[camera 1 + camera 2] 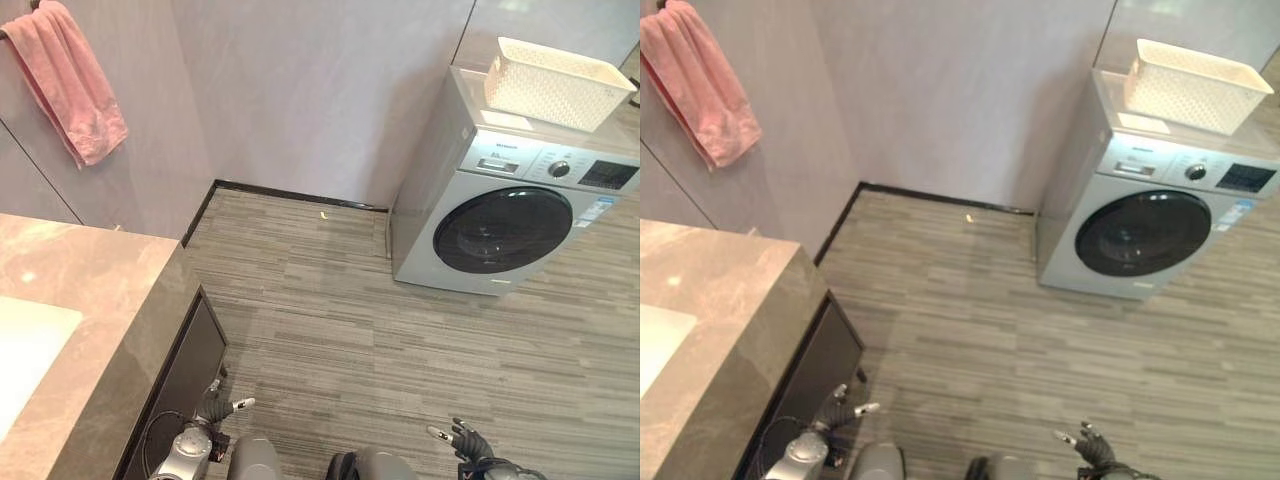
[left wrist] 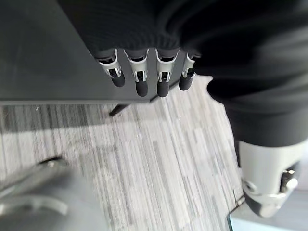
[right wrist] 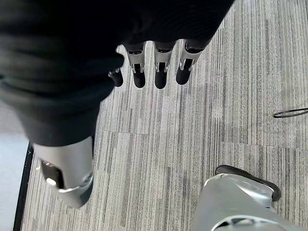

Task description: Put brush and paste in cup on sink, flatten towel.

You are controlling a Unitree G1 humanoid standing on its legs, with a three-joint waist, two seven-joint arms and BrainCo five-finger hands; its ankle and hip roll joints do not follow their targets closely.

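Both head eyes look down from up high, sharing the washing machine (image 1: 500,215) and striped floor (image 1: 330,300). Wrist cams hover close over that same floor.

I get soft, even light in both eye views, with pale glare on the counter (image 1: 90,270) and a faint sheen on the washer (image 1: 520,220) door. Wall edges bow near the frame borders. Wrist views blur up close; the floor (image 3: 192,125) stays sharp.
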